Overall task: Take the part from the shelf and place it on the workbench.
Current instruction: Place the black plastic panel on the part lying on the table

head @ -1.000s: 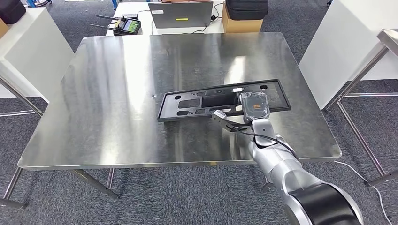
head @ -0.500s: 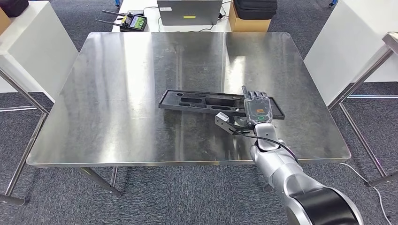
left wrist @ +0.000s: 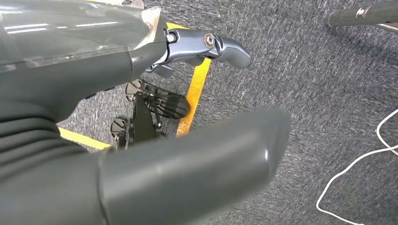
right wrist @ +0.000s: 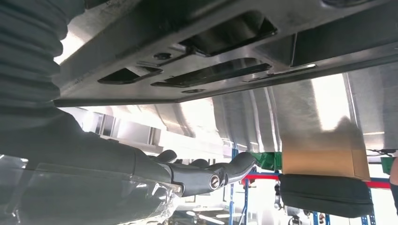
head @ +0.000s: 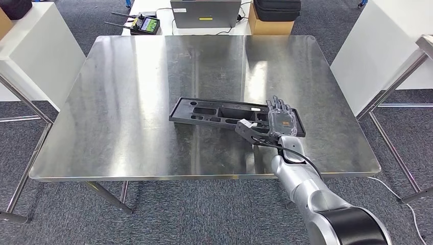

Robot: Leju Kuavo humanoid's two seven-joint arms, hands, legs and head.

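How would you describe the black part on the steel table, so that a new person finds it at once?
Look at the big steel workbench in the middle of the room. Near its front right side lies a long, flat black part with cut-out pockets, under the robot's right hand. It is the one dark thing on the shiny top.

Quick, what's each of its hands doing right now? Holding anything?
Left hand: open, holding nothing, hanging over the carpet.
Right hand: fingers extended over the black part's end on the workbench; grip cannot be told.
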